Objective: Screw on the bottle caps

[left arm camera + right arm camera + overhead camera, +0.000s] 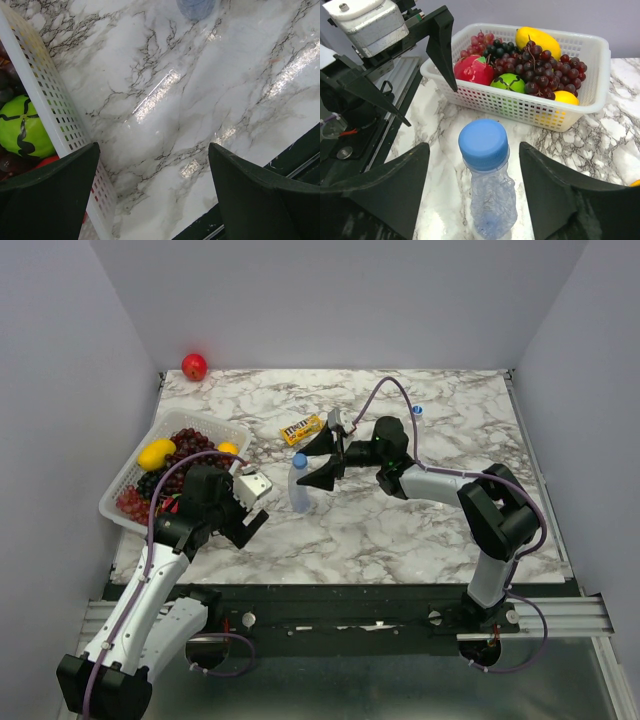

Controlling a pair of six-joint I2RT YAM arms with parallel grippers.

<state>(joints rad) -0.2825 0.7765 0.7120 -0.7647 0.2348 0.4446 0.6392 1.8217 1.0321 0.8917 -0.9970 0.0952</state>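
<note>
Both open and empty: right gripper straddles the capped bottle, left gripper hovers at the basket edge.

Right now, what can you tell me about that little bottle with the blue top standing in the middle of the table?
The bottle is small and made of clear, thin, crinkled plastic. A round blue cap sits on its neck; whether it is screwed tight cannot be told. It stands upright on the marble table, near the white fruit basket. The right gripper is open around it, a finger on each side, neither touching.
</note>
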